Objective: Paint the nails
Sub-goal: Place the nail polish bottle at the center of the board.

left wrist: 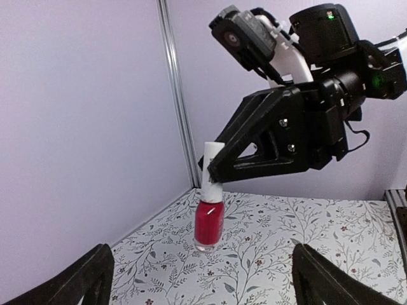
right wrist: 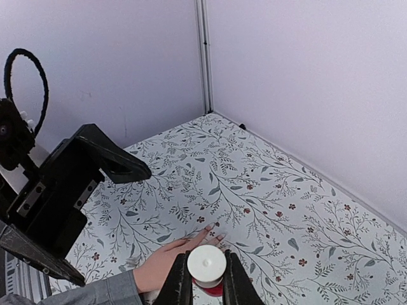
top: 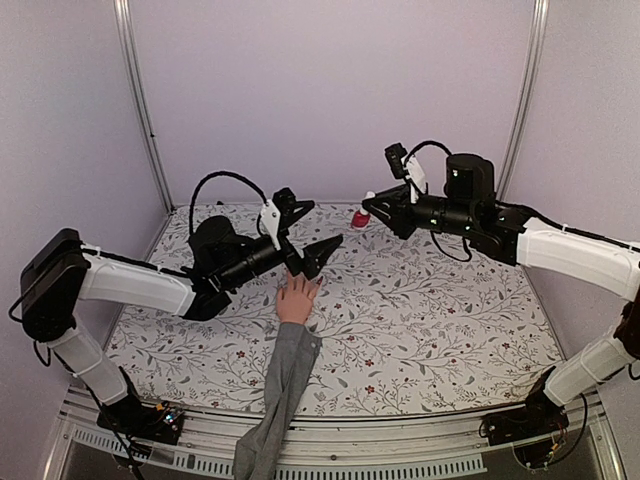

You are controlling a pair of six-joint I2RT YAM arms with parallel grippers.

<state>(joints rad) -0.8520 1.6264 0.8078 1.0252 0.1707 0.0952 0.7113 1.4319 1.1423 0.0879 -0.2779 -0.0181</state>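
Observation:
The peach mannequin hand [top: 297, 298] lies palm down on the flowered cloth, grey sleeve [top: 285, 375] trailing toward the near edge. Its nails [right wrist: 210, 227] show at the fingertips of the hand [right wrist: 168, 257] in the right wrist view. My right gripper [top: 368, 208] is shut on the white cap [right wrist: 207, 265] of the small red polish bottle [left wrist: 208, 223]. The bottle hangs upright well above the cloth near the back wall. My left gripper [top: 312, 232] stands wide open just beyond the hand's fingertips, holding nothing, and its fingertips [left wrist: 95, 274] frame the bottle from a distance.
The flowered cloth [top: 430, 320] covers the table between purple walls. Metal corner posts [top: 140, 100] stand at the back left and back right. The left arm's black wrist [right wrist: 63, 203] fills the left of the right wrist view.

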